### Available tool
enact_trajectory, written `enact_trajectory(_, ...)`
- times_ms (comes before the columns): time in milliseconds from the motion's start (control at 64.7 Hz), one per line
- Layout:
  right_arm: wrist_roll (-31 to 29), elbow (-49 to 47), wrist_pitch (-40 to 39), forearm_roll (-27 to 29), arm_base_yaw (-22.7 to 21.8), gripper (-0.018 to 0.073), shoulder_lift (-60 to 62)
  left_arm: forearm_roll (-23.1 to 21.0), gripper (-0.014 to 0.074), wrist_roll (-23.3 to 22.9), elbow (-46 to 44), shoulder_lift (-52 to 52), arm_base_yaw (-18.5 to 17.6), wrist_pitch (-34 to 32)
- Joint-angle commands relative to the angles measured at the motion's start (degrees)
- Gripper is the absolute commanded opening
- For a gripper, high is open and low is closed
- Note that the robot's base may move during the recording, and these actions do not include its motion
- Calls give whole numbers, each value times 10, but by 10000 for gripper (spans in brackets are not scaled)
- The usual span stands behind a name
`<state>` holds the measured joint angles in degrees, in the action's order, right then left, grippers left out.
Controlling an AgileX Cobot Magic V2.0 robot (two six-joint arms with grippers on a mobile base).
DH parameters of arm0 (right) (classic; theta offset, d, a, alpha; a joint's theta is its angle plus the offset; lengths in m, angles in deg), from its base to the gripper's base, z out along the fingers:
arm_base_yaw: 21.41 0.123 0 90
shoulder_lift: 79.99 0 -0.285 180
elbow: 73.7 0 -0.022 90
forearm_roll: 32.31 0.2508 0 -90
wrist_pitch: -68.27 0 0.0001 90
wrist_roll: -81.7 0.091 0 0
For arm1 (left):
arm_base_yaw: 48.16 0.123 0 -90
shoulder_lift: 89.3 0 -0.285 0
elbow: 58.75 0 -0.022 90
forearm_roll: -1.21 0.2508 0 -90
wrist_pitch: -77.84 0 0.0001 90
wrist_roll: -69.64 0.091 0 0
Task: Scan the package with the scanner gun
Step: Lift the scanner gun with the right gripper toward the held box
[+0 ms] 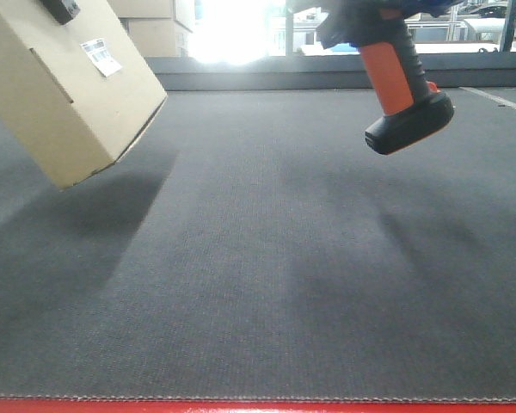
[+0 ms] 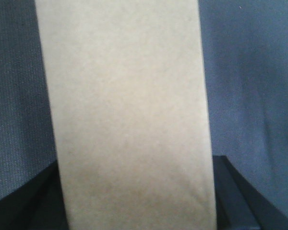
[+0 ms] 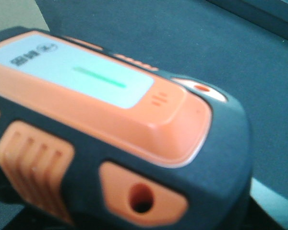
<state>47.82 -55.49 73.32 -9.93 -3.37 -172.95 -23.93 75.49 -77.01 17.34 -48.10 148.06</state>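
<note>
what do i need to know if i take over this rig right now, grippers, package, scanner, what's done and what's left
Left gripper: shut on the package, holding it tilted in the air at left, white label on the face turned up and toward the scanner side.
Right gripper: cropped at the frame top, shut on the scanner gun, which hangs handle-down at right, off the grey mat.
Done: both things are lifted.
Left: aim the scanner head at the label and scan. Whether a scan has registered cannot be told.
</note>
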Motion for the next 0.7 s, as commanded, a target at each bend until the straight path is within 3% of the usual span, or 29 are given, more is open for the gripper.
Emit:
enact_trajectory(0, -4, -10, -29, -2, -4, -154, 12, -6, -111, 0, 0, -7, 2, -3)
enact_trajectory(139, 0, -10, -32, 30, -4, -154, 12, -6, -111, 0, 0, -7, 2, -3)
enact_trajectory(356, 0, -9, -50, 138, -4, -154, 23, -7, -111, 0, 0, -7, 2, -3)
enact_trajectory(680, 0, 35, -175, 215, -4, -154, 59, -9, -111, 0, 0, -7, 2, -3)
